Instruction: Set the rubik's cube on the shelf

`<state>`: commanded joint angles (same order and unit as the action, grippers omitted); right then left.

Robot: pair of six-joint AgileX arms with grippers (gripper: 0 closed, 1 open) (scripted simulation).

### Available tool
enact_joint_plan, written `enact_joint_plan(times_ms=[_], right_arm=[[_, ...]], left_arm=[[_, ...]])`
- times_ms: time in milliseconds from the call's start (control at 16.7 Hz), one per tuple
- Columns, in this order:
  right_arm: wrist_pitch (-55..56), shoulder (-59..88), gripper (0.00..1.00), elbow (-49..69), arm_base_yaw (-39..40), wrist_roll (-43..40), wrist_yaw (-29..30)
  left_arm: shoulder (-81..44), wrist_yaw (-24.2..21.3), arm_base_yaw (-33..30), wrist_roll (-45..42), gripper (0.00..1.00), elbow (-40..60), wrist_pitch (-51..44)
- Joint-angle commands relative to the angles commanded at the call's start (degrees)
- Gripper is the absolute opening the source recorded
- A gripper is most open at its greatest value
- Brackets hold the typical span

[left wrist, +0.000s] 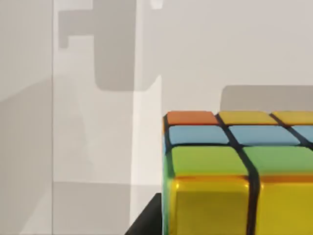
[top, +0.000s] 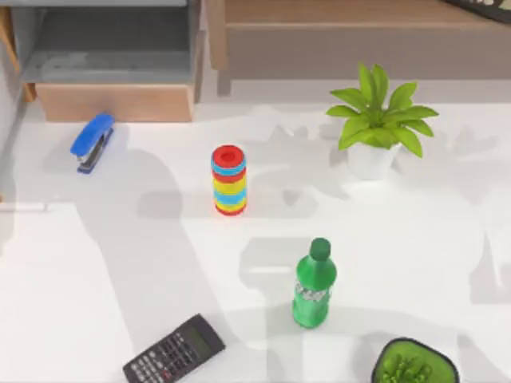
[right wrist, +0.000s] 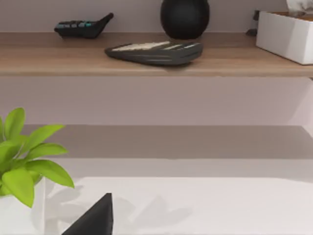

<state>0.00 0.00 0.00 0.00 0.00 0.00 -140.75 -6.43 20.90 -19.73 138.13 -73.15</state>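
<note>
While the gridded yellow, green and orange rubik's cube [left wrist: 234, 176] sits close before our left wrist camera, we cannot tell either claw's state; the brown wooden shelf [top: 359, 12] spans the top of our right wrist view.

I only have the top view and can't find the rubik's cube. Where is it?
Observer: The left wrist view has the rubik's cube close up, with white table behind it.
Operator: Is the shelf top free?
Observer: Not fully. In the right wrist view the shelf carries a flat dark slab, a black round pot and a white box.
Operator: Any bare spot?
Observer: Yes, bare wood between the slab and the box.
</note>
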Motion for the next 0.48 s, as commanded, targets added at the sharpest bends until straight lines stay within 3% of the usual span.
enact_joint_plan(times_ms=[480], right_arm=[[0.0, 0.0, 1.00, 0.0, 0.0, 0.0, 0.0]], left_arm=[[-5.0, 1.2, -1.3, -4.9, 0.00, 2.8, -1.6]])
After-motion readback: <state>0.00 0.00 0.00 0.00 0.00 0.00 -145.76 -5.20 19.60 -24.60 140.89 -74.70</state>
